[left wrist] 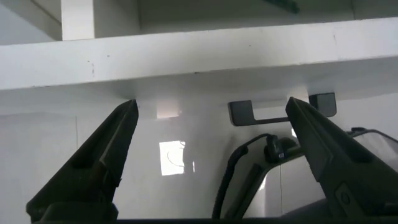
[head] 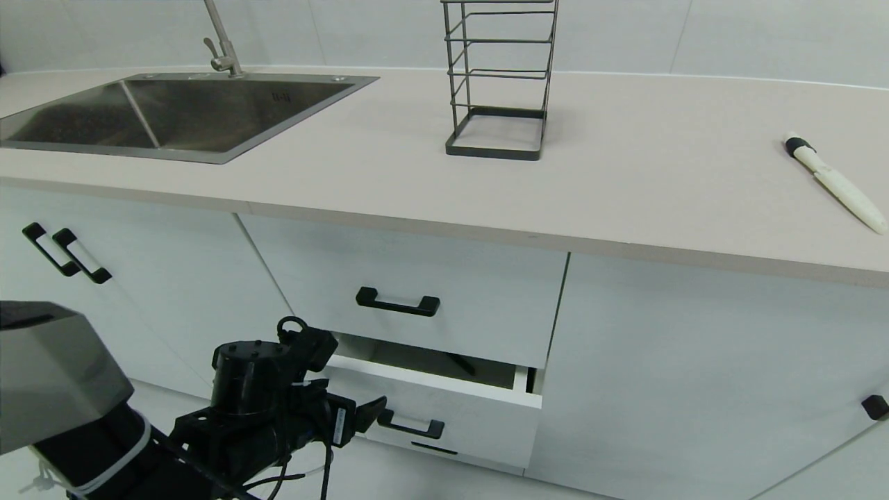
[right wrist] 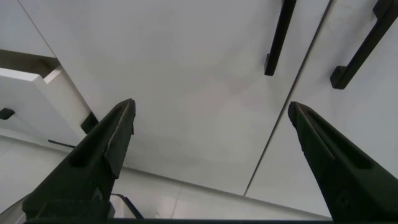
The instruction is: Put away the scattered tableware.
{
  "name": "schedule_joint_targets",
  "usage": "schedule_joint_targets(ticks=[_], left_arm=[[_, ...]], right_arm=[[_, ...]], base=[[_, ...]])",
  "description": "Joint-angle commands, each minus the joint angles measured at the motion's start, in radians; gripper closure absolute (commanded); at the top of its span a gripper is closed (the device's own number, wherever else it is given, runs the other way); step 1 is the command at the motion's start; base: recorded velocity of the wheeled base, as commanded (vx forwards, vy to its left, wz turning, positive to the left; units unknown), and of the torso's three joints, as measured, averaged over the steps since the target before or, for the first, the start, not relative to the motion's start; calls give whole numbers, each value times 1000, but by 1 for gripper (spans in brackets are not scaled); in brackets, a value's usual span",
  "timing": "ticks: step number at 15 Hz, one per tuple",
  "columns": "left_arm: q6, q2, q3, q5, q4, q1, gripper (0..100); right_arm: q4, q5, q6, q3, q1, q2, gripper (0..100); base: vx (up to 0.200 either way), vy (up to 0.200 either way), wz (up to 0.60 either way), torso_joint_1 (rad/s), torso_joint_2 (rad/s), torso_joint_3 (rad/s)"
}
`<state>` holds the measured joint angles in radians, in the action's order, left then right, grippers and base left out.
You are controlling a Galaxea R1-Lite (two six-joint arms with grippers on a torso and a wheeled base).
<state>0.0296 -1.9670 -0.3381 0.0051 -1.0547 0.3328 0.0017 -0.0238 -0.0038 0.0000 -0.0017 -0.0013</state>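
Note:
A cream-white utensil with a black band (head: 837,182) lies on the counter's far right. Below the counter the lower drawer (head: 451,396) stands partly pulled out, with a dark slim item (head: 462,362) showing inside. My left gripper (head: 371,415) is low in front of that drawer, just left of its black handle (head: 411,427). In the left wrist view this gripper (left wrist: 211,106) is open and holds nothing, with the handle (left wrist: 280,111) beyond it. My right gripper (right wrist: 211,106) is open too, facing white cabinet doors.
A steel sink (head: 173,114) with a tap is set into the counter's left. A black wire rack (head: 496,83) stands mid-counter. The upper drawer's handle (head: 397,303) is shut above. Black door handles (right wrist: 278,37) show near the right gripper.

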Motion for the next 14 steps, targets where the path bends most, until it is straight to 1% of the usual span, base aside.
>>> schedule_joint_targets(ticks=[1,5,8,10,14], left_arm=[[0,-12,-25,1,2,-4,0],[-3,-36,-85,-1,2,-12,0],[-3,-58,-105,-1,1,-15,0],[-3,-75,-139,-2,-16,-21,0],[-2,-79,-144,-2,-30,-24,0]], right_arm=[[0,-1,-1,0,0,1,0],[0,1,-1,0,0,1,0],[0,1,-1,0,0,1,0],[0,1,-1,0,0,1,0],[0,1,-1,0,0,1,0]], base=[[0,0,0,0,0,0],[0,0,0,0,0,0],[0,0,0,0,0,0],[0,0,0,0,0,0],[0,0,0,0,0,0]])
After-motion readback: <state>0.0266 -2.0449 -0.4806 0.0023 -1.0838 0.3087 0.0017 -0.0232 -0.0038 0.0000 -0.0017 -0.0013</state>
